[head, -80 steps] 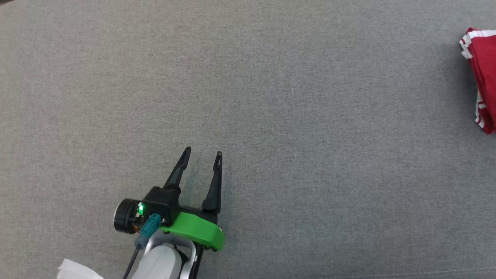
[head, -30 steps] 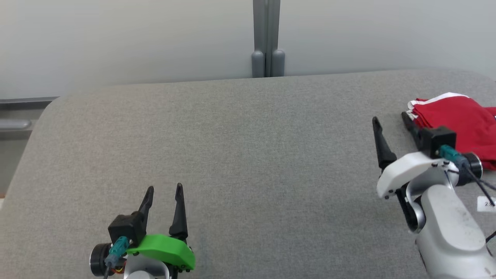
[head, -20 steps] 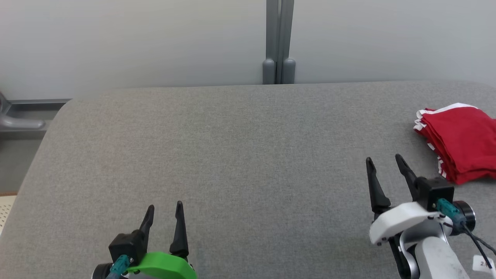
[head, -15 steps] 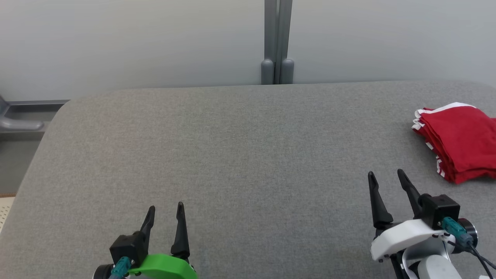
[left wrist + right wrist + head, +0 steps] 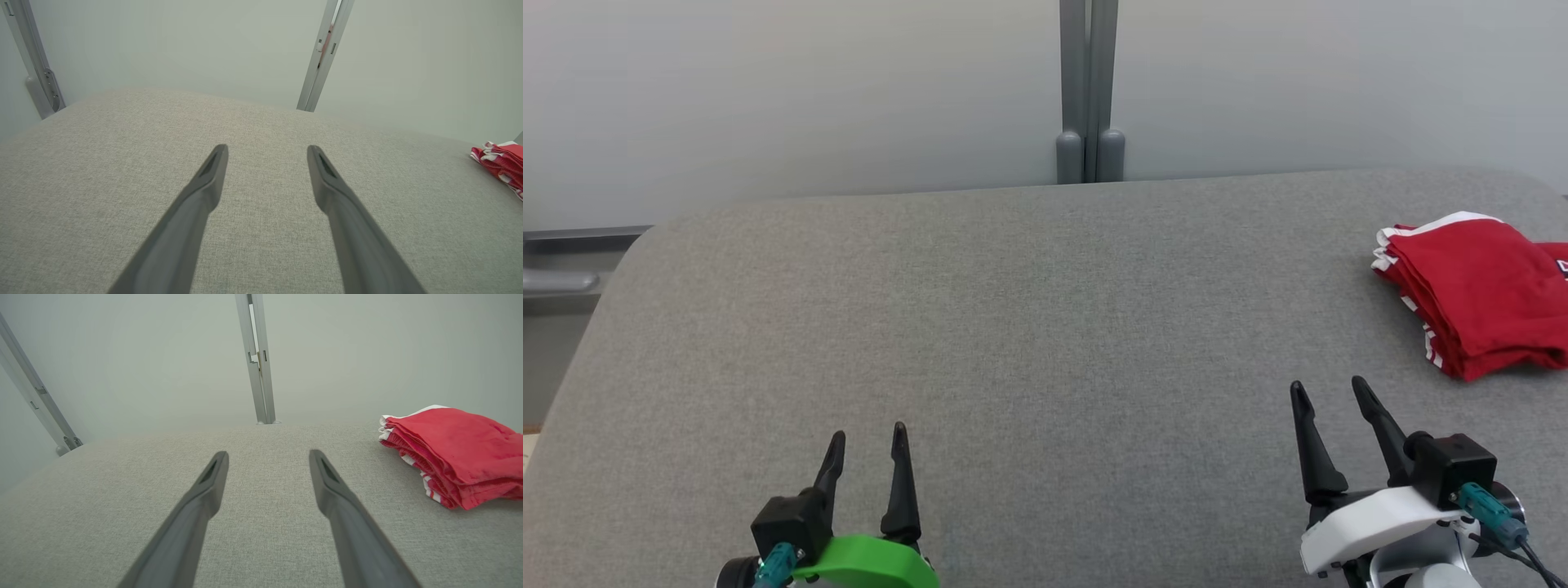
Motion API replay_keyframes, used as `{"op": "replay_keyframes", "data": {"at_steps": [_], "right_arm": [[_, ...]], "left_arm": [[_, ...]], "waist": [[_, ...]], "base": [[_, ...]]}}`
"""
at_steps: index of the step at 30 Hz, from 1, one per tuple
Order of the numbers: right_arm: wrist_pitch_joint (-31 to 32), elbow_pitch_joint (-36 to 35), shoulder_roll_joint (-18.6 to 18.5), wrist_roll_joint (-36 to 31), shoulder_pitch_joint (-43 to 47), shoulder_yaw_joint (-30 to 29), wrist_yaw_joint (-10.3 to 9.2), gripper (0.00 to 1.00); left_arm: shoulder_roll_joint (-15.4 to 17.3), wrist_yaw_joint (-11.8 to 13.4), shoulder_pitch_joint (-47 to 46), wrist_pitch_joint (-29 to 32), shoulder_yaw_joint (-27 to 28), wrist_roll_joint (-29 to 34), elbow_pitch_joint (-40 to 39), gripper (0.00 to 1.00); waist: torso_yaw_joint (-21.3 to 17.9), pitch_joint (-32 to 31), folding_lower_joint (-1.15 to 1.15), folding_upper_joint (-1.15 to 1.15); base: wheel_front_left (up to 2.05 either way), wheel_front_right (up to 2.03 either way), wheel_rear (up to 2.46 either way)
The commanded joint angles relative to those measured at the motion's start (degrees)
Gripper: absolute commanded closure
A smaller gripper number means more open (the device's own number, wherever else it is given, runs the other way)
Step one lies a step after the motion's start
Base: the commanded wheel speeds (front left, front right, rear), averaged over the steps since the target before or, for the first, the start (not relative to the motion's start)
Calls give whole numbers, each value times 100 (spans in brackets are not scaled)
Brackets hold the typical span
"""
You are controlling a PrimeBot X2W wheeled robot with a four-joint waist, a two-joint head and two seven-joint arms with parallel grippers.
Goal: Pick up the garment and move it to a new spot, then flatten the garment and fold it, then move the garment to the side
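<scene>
The garment (image 5: 1478,294) is red with white trim, folded into a stack at the far right of the grey padded table (image 5: 1045,327). It also lies to the right in the right wrist view (image 5: 457,453) and at the right edge in the left wrist view (image 5: 502,163). My right gripper (image 5: 1330,392) is open with nothing in it, near the front edge, below and left of the garment and apart from it. At the lower left my left gripper (image 5: 867,439) stands open too, nothing between its fingers.
A pale wall panel with a grey upright post (image 5: 1088,90) stands behind the table's far edge. The table's rounded left corner (image 5: 637,245) drops off toward a grey rail. Bare grey fabric spreads between the two grippers.
The head camera rose from a close look down to a wider view, then shifted slightly. My right gripper drew back from beside the garment toward the front edge. The garment stays folded.
</scene>
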Motion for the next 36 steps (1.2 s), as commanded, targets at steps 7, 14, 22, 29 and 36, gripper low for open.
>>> {"op": "replay_keyframes", "data": {"at_steps": [7, 14, 22, 29, 36], "right_arm": [[47, -94, -6, -20, 119, -76, -9, 0], [63, -108, -6, 30, 124, -93, -9, 0], [46, -95, -6, 45, 119, -81, -9, 0], [66, 126, 23, 155, 152, -76, 1, 100], [185, 177, -12, 960, 56, -114, 0, 100]], "left_arm": [[-10, -14, 86, -19, 37, 62, 68, 0], [-9, -22, 56, -19, 52, 61, 87, 0], [-10, -32, 62, -19, 69, 62, 60, 0], [-2, -57, 30, 65, 44, -114, 266, 100], [-13, -189, -31, 261, 260, -762, 231, 100]], "waist": [[11, -2, 0, 0], [30, 13, 0, 0], [24, 13, 0, 0], [20, 15, 0, 0], [16, 30, 0, 0]], "base": [[0, 0, 0], [0, 0, 0], [0, 0, 0], [0, 0, 0], [0, 0, 0]]}}
